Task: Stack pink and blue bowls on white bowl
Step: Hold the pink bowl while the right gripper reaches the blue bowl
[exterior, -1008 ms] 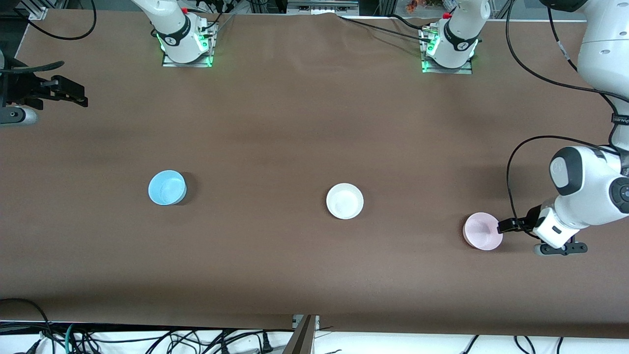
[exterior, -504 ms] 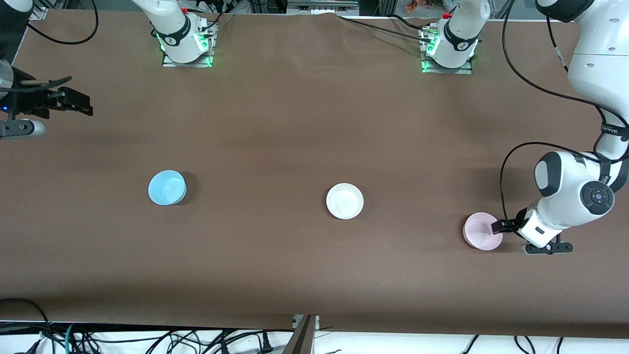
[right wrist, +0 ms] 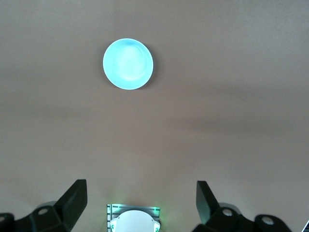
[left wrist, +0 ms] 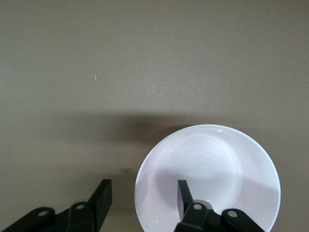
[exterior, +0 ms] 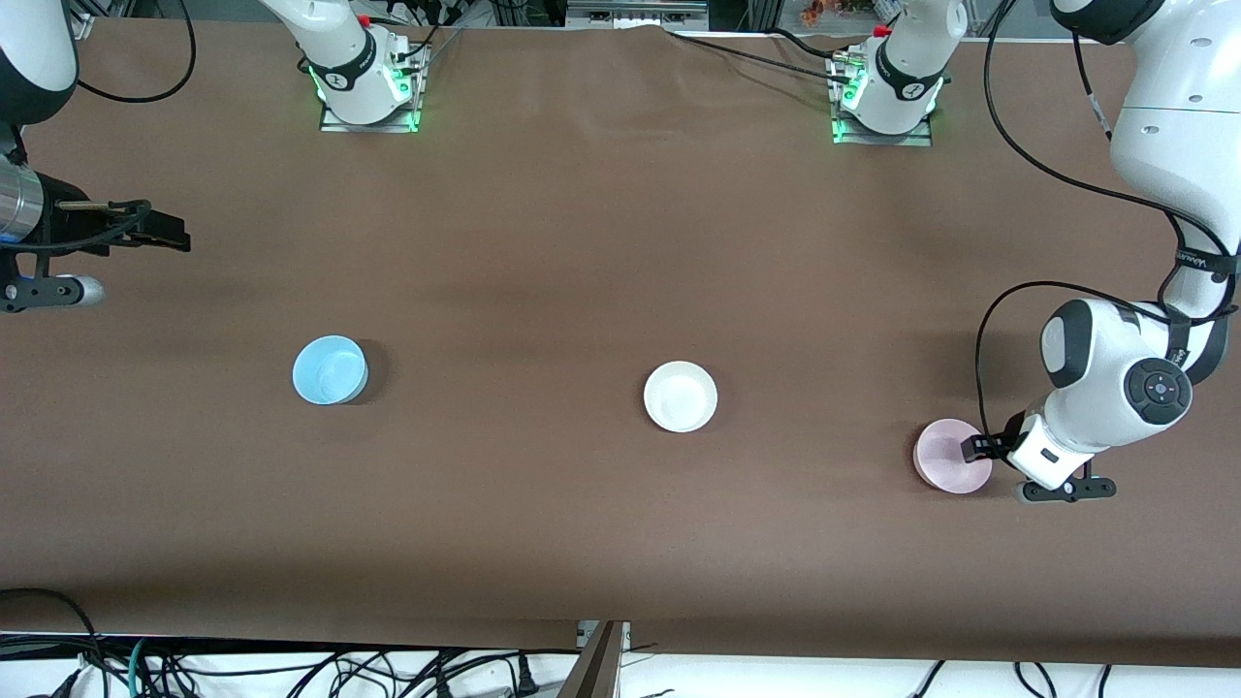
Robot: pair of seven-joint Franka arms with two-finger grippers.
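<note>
The pale pink bowl (exterior: 945, 456) (left wrist: 217, 169) sits toward the left arm's end of the table. My left gripper (exterior: 970, 448) (left wrist: 144, 187) is low at its rim and open, one finger inside the bowl and the other outside over the table. The rim lies between the fingers with a gap on both sides. The white bowl (exterior: 681, 396) sits mid-table. The light blue bowl (exterior: 330, 369) (right wrist: 128, 64) sits toward the right arm's end. My right gripper (exterior: 170, 233) (right wrist: 141, 186) hangs open and empty above the table's edge at that end.
Both arm bases, lit green, stand along the table's edge farthest from the front camera (exterior: 368, 97) (exterior: 884, 107); the right arm's base (right wrist: 133, 220) shows between its fingers. A brown cloth (exterior: 582, 242) covers the table. Cables (exterior: 291, 669) lie below the edge nearest the front camera.
My left gripper has slid over the pink bowl's rim and its fingers have narrowed. The right gripper has drifted a little inward over the table. The bowls have not moved.
</note>
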